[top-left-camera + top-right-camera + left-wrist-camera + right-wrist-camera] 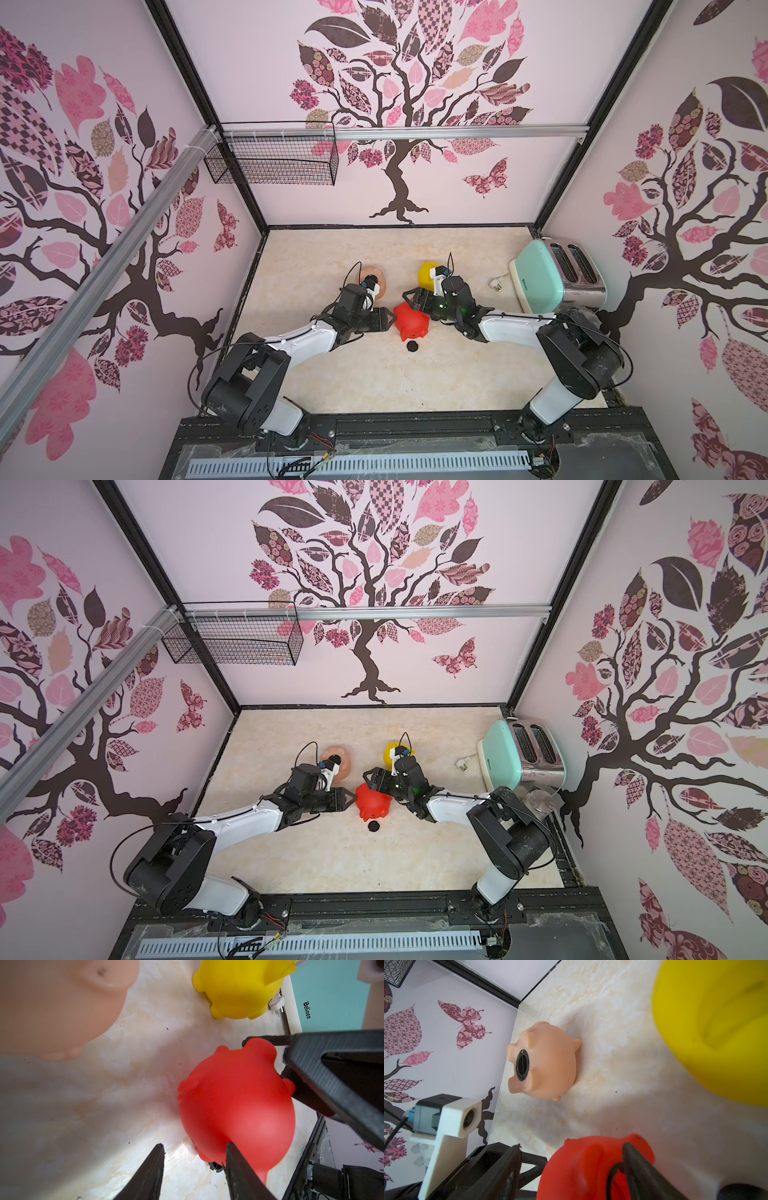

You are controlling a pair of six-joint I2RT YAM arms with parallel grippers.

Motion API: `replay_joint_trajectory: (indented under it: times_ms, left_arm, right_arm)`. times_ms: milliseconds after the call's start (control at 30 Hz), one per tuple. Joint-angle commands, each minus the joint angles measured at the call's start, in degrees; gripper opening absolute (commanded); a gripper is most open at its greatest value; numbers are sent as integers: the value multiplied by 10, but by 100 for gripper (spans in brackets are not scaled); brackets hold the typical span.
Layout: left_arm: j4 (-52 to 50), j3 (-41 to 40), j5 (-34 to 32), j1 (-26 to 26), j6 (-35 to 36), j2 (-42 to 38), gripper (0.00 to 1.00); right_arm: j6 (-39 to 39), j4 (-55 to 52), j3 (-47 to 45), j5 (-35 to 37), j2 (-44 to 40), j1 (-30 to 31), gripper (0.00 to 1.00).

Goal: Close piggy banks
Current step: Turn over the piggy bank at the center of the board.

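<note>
Nearest: one loose plug flat on table, just beside red pig, touching neither gripper; likely meant for that pig, not yet picked up.

Centre: red pig between the two arms, tipped so its open belly hole faces right gripper; jaws wide apart, one finger at the hole's rim, the other clear of the body; no squeeze seen; reads as bracing the pig so it won't roll.

Other flank: left gripper low beside the pig; fingers a little apart, bare table between them, one against the red plastic, holding nothing; that narrow gap would suit the plug.

Further: peach pig on its side, fitted plug in its belly, so closed; yellow pig seems to stand on its feet, belly hidden, cannot tell if closed.

Far: toaster at table's right edge; basket on wall.

Count: pigs three; plugs seen three; grippers two; toaster one; basket one.
</note>
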Motion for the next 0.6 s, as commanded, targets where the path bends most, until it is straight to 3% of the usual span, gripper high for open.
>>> replay_joint_trajectory:
  times_ms: [0,400,567]
  left_arm:
    - [5,7,3,-3,1,9,50]
    - [2,2,-9,-9,-1,4,50]
    - [3,-4,-14,-9,-3,-4,50]
  right_arm:
    - [-10,24,15,-17,4,9,79]
    - [-5,43,-7,-14,-1,11,80]
    - [-40,15,-13,5,-25,9,83]
